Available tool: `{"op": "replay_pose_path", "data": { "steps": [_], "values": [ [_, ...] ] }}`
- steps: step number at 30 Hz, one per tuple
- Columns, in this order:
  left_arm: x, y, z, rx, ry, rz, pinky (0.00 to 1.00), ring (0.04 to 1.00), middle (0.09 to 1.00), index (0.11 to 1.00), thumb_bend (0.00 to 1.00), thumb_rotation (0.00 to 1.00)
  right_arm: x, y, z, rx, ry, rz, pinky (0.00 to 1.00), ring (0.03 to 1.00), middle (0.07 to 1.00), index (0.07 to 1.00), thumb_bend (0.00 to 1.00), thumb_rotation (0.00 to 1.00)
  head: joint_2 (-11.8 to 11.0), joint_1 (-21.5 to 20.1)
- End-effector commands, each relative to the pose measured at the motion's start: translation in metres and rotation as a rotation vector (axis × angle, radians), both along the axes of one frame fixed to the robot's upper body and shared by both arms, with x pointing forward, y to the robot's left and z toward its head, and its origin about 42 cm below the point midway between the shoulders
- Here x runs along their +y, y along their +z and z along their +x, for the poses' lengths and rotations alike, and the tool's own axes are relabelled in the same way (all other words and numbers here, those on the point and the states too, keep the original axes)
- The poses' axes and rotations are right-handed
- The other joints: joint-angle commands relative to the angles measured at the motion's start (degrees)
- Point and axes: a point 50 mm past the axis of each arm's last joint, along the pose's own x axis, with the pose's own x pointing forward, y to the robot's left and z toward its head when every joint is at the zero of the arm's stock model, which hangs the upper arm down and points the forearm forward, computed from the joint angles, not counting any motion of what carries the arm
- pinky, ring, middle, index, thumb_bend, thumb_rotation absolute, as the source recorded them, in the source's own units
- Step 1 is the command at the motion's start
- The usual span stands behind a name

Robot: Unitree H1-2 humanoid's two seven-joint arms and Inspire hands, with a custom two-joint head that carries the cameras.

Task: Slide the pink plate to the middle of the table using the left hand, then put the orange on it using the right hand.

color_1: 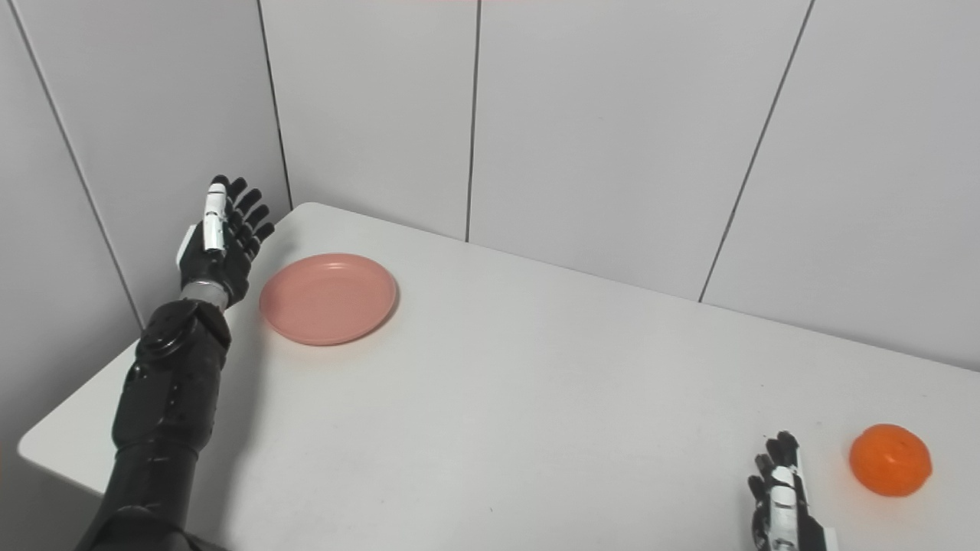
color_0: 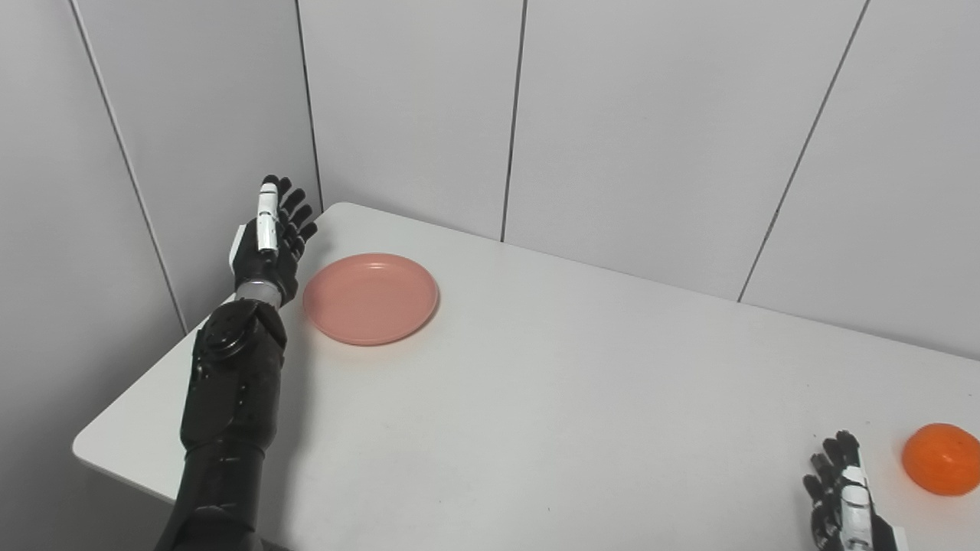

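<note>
Nothing done yet: pink plate (color_0: 370, 298) at far left corner of worktop (color_0: 536, 398), unmoved; left robot hand (color_0: 268, 245) released, fingers spread, just beside it; orange (color_0: 941, 459) near right edge, beside empty, released right robot hand (color_0: 842, 497)

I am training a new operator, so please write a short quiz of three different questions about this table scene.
1. True or false: the orange lies on the pink plate.
2. Which hand is beside the plate? A) left hand B) right hand
3. Fill in: both hands hold ____.

Key: 1. false, it lies on the table, far from the plate. 2. A. 3. nothing.
</note>
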Motion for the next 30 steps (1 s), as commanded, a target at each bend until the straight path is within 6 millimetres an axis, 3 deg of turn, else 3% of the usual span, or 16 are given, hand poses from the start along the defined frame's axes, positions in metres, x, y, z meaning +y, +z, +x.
{"op": "replay_pose_path", "data": {
  "steps": [1, 16, 30],
  "values": [
    [0.010, 0.033, 0.005, -0.108, 0.001, 0.056, 0.95, 0.946, 0.941, 0.927, 0.35, 1.00, 0.001, 0.017, 0.007, -0.061, 0.010, 0.008, 1.00, 0.994, 0.992, 0.993, 0.21, 1.00, 0.1, 0.0],
    [0.022, 0.022, -0.004, -0.084, 0.011, 0.050, 0.97, 0.944, 0.938, 0.927, 0.34, 1.00, 0.001, 0.017, 0.007, -0.064, 0.011, 0.015, 1.00, 0.997, 0.994, 0.996, 0.20, 1.00, 0.2, 0.0],
    [0.027, -0.004, -0.009, -0.060, 0.014, -0.008, 0.96, 0.955, 0.941, 0.933, 0.33, 1.00, -0.001, 0.019, 0.006, -0.064, 0.011, 0.010, 1.00, 0.992, 0.988, 0.990, 0.22, 1.00, 0.5, 0.1]
  ]
}}
